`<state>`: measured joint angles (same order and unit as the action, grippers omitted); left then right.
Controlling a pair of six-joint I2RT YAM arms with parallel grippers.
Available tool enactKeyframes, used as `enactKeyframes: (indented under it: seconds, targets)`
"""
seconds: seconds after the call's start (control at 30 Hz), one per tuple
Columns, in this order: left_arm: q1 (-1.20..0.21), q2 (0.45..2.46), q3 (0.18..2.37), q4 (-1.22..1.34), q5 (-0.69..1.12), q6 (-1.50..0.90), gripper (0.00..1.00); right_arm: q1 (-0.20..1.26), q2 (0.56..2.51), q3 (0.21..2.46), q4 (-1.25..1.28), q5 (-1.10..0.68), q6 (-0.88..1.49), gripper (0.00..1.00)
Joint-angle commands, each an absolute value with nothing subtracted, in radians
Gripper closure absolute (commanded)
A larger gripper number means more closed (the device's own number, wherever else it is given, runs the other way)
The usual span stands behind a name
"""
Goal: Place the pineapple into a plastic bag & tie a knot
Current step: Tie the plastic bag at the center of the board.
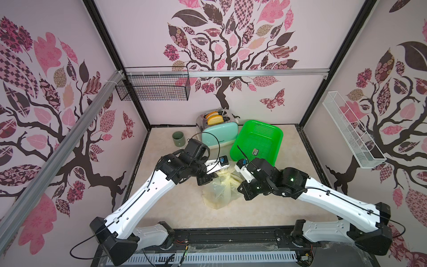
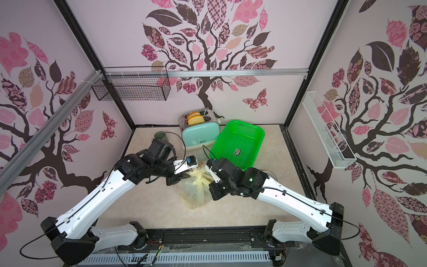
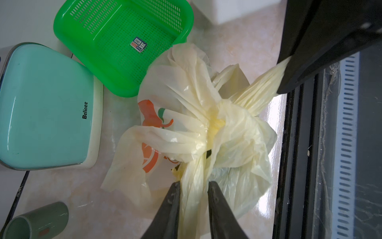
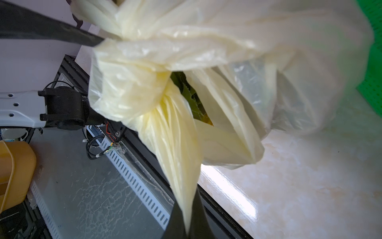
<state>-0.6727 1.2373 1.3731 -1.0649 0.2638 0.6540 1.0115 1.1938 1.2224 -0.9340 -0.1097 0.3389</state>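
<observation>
The pale-yellow plastic bag (image 1: 219, 191) (image 2: 194, 191) (image 3: 179, 93) (image 4: 227, 31) stands between my two arms mid-table, its orange print facing the toaster. Its handles are crossed into a loose knot (image 3: 215, 122) (image 4: 157, 87). Through a gap under the knot I see green leaves of the pineapple (image 4: 186, 89); the rest of the fruit is hidden inside. My left gripper (image 3: 193, 183) (image 1: 213, 176) straddles one handle strand, with its fingers still apart. My right gripper (image 4: 187, 198) (image 3: 283, 74) (image 1: 240, 185) is shut on the other handle end, which is pulled taut.
A green plastic basket (image 1: 256, 141) (image 3: 124, 41) lies tilted just behind the bag. A mint toaster (image 1: 219, 134) (image 3: 45, 103) holding bread stands beside it, with a grey-green cup (image 1: 178, 138) (image 3: 35, 223) to its left. The black front rail (image 3: 299, 165) runs close to the bag.
</observation>
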Motion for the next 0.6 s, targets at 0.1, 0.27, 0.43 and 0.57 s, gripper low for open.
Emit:
enactKeyframes:
  seconds: [0.1, 0.27, 0.43, 0.57]
  targets:
    - [-0.669, 1.210, 1.408, -1.104, 0.265, 0.655, 0.85, 1.017, 1.174, 1.217, -0.915, -0.108, 0.333, 1.00]
    - [-0.667, 1.203, 1.411, -1.110, 0.223, 0.663, 0.99, 1.017, 1.173, 1.224, -0.915, -0.106, 0.333, 1.00]
    - [-0.667, 1.189, 1.440, -1.086, 0.190, 0.631, 1.00, 1.017, 1.172, 1.225, -0.920, -0.087, 0.334, 1.00]
    - [-0.702, 1.139, 1.477, -1.045, 0.101, 0.555, 1.00, 1.015, 1.165, 1.230, -0.940, -0.005, 0.357, 1.00]
